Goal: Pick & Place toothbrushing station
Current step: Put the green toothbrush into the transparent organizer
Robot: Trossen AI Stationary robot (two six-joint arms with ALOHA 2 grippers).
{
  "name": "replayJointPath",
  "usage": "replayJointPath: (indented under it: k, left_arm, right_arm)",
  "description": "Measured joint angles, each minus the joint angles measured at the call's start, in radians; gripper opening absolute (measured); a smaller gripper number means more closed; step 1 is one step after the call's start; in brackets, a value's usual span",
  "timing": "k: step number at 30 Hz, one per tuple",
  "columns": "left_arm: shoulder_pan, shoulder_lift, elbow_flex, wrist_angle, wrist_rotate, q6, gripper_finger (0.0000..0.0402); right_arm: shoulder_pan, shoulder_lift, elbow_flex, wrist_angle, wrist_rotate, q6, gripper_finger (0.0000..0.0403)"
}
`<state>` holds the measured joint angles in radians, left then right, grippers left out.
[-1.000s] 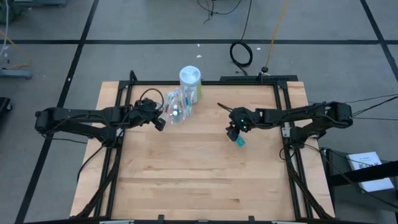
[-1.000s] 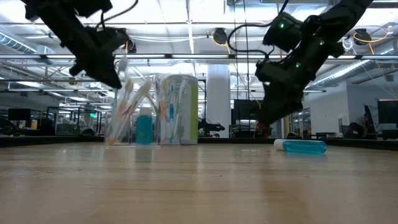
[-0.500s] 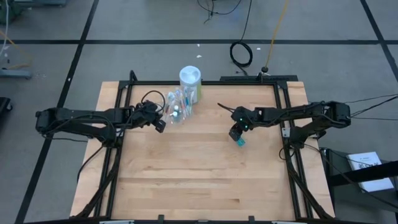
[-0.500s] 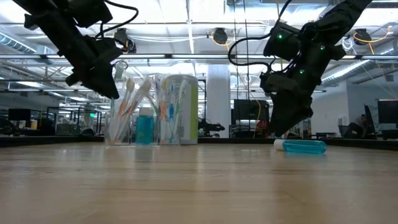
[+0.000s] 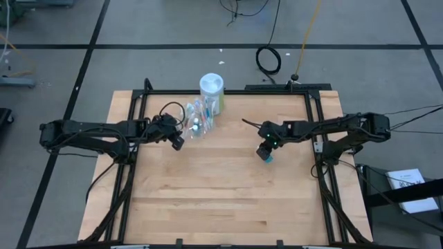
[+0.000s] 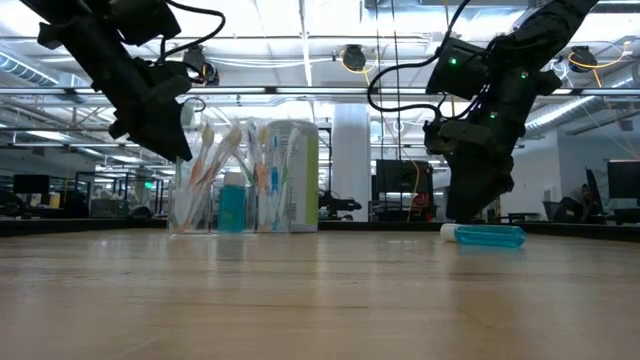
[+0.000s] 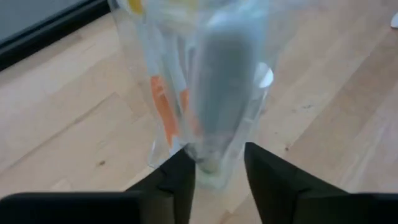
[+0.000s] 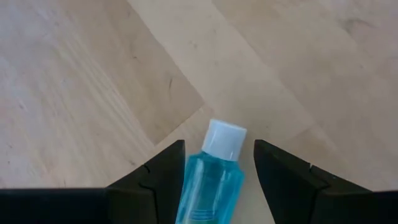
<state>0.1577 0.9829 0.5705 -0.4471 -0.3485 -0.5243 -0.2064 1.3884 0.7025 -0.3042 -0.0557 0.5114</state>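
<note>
A clear plastic cup (image 5: 197, 121) (image 6: 215, 180) of pastel toothbrushes and a teal tube stands on its base at the table's far left-centre. My left gripper (image 5: 178, 141) (image 6: 176, 150) (image 7: 221, 174) hangs open by the cup's upper left side; whether it touches the cup, I cannot tell. A small teal tube with a white cap (image 8: 214, 174) (image 6: 485, 235) lies on its side at the table's right. My right gripper (image 5: 265, 153) (image 6: 472, 212) (image 8: 217, 165) is open above it, slanting down, one finger on either side of its cap end.
A larger white-capped canister with a green label (image 5: 212, 90) (image 6: 296, 175) stands right behind the cup. Black frame rails (image 5: 313, 124) run along the table's sides. The near half of the wooden table (image 5: 221, 200) holds nothing.
My left gripper has opened beside the cup's top. My right gripper has tipped more steeply down, and its open fingers have come down toward the teal tube. The tube and the cup have stayed where they were.
</note>
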Motion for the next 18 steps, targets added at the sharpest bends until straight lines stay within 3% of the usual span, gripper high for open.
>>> replayJointPath:
  k: [3, 7, 11, 18]
  left_arm:
    - [0.000, -0.009, 0.000, 0.000, -0.020, -0.009, 0.0166]
    - [0.000, -0.039, 0.015, 0.001, -0.012, -0.009, 0.0185]
    - [0.000, -0.088, 0.055, -0.004, 0.034, -0.007, 0.0188]
    - [0.000, -0.159, 0.075, -0.011, 0.015, 0.044, 0.0189]
  right_arm:
    - [0.013, 0.000, 0.000, 0.004, 0.015, -0.001, 0.0183]
    - [0.027, 0.000, -0.007, 0.035, 0.109, -0.007, 0.0183]
    - [0.030, 0.000, -0.031, 0.050, 0.058, 0.009, 0.0183]
    - [0.031, 0.000, -0.056, 0.056, 0.059, 0.022, 0.0183]
